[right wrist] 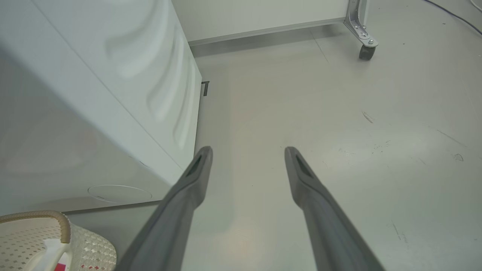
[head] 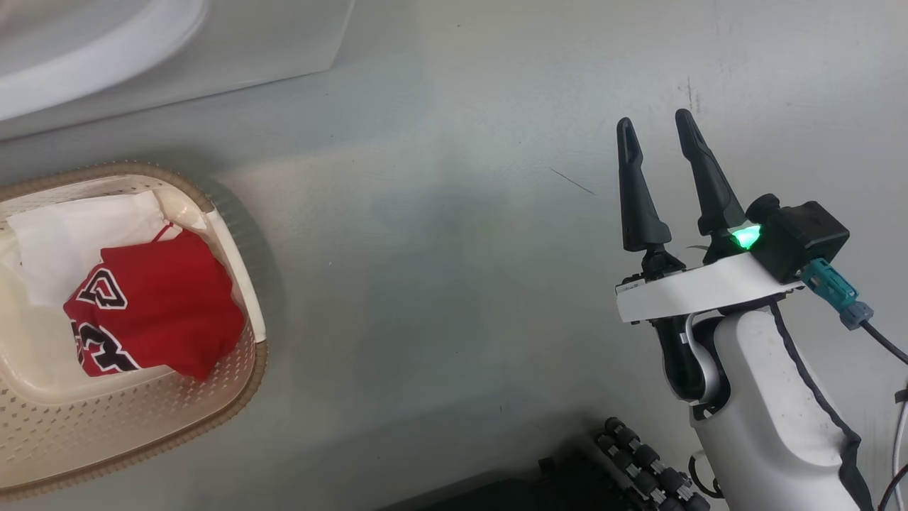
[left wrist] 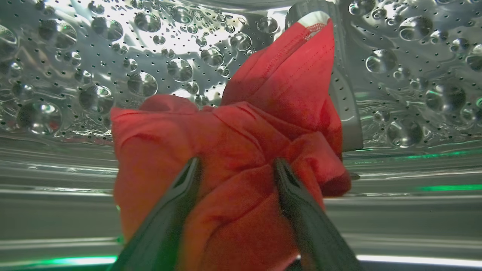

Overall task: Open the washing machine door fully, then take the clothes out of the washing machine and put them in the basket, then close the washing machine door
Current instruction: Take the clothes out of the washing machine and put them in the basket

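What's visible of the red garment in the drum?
The red garment is soft, matte, knit-looking fabric, crumpled into a bunched heap with deep folds. One flap with a stitched hem rises to a peak showing white trim and lies against the grey drum paddle. The heap sits inside the perforated steel drum. The left gripper straddles a central fold, jaws wide apart and against the cloth. No print shows on it.
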You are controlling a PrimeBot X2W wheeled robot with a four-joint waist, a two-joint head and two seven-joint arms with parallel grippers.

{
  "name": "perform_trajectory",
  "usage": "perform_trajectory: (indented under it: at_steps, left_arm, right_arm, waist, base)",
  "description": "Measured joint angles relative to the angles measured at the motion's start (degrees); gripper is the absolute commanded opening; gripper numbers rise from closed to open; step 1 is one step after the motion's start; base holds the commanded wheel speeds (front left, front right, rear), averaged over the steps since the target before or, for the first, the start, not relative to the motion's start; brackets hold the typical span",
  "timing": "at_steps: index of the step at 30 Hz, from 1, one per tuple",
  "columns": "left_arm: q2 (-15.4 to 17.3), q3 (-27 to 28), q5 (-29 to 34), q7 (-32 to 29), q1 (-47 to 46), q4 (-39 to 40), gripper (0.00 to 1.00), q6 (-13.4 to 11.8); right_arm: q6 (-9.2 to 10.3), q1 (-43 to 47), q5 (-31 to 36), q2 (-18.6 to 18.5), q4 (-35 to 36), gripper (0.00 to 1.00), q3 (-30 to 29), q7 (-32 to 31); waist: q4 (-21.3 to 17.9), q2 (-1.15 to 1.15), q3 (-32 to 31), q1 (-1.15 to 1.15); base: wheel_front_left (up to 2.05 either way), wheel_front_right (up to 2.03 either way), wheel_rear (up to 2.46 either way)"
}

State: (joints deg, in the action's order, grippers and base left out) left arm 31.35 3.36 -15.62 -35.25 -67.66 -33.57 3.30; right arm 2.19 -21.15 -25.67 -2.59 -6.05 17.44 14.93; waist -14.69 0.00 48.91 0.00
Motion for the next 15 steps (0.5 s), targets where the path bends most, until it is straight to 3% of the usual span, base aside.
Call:
perform_trajectory:
  at_steps: [1, 2, 3, 15]
  left_arm:
    - [0.0, 0.0, 0.0, -0.1, -0.2, -0.4, 0.59, -0.1]
    - [0.0, -0.1, 0.0, -0.3, -0.5, -0.6, 0.09, -0.1]
    - [0.0, 0.0, 0.0, -0.3, -0.5, -0.8, 0.00, -0.1]
    - [-2.3, -2.3, 0.9, 5.9, -0.4, -1.5, 0.00, 0.4]
  right_arm:
    - [0.01, -0.2, 0.0, 0.0, 0.0, 1.00, 0.0, 0.0]
    - [0.03, -0.5, 0.0, 0.0, -0.1, 1.00, 0.0, 0.0]
    - [0.05, -0.8, 0.0, 0.0, -0.1, 1.00, 0.0, 0.0]
    - [0.07, -1.7, 0.0, 0.0, -1.1, 1.00, -1.1, 0.0]
  waist:
    - [0.0, 0.00, 0.0, 0.00]
    - [0.0, 0.00, 0.0, 0.00]
    - [0.0, 0.00, 0.0, 0.00]
    - [0.8, 0.00, -1.8, 0.00]
  base:
    - [0.00, 0.00, 0.00]
    - [0.00, 0.00, 0.00]
    - [0.00, 0.00, 0.00]
    - [0.00, 0.00, 0.00]
